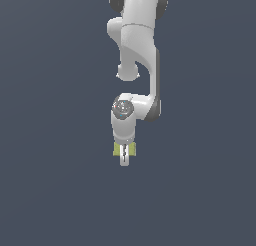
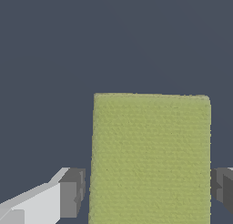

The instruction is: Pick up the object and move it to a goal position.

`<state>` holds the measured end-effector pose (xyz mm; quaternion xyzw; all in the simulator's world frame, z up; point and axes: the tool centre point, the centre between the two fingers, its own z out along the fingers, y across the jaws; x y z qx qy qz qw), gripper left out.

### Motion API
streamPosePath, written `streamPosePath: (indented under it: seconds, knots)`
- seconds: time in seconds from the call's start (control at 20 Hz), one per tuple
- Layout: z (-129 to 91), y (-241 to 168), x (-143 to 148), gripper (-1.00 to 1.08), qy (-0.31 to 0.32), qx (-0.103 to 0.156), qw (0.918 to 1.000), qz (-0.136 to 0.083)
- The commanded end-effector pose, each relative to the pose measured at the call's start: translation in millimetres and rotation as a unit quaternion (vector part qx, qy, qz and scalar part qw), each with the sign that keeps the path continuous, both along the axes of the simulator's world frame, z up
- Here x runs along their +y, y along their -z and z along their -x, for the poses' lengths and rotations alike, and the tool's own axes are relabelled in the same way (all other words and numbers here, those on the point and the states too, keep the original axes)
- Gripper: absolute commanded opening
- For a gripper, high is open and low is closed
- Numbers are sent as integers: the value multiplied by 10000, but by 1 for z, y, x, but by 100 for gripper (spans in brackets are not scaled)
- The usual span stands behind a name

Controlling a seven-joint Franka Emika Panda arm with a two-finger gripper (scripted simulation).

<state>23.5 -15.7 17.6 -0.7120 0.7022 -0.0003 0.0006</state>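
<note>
The object (image 2: 150, 159) is a flat, plain yellow-green block that fills the middle of the wrist view. My gripper (image 2: 148, 191) straddles it and is open. One grey pad (image 2: 73, 193) stands a small gap off one long side. The other pad (image 2: 223, 191) sits right at the opposite side. In the exterior view the white gripper (image 1: 123, 157) points straight down over the object (image 1: 118, 150), whose ends stick out on both sides of the near finger. The middle of the block is hidden behind that finger.
The white arm (image 1: 137, 45) comes down from the top centre of the exterior view. A plain dark grey-blue floor (image 1: 50, 190) surrounds the block on all sides.
</note>
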Motion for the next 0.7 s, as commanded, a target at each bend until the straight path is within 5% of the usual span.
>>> streamPosePath:
  seconds: [0.0,0.1,0.15,0.65]
  knots:
    - [0,7,0,100,2,7,10000,0]
    - [0,8,0,100,2,7,10000,0]
    - [0,8,0,-100,2,7,10000,0]
    - [-1,7,0,-100,2,1,10000,0]
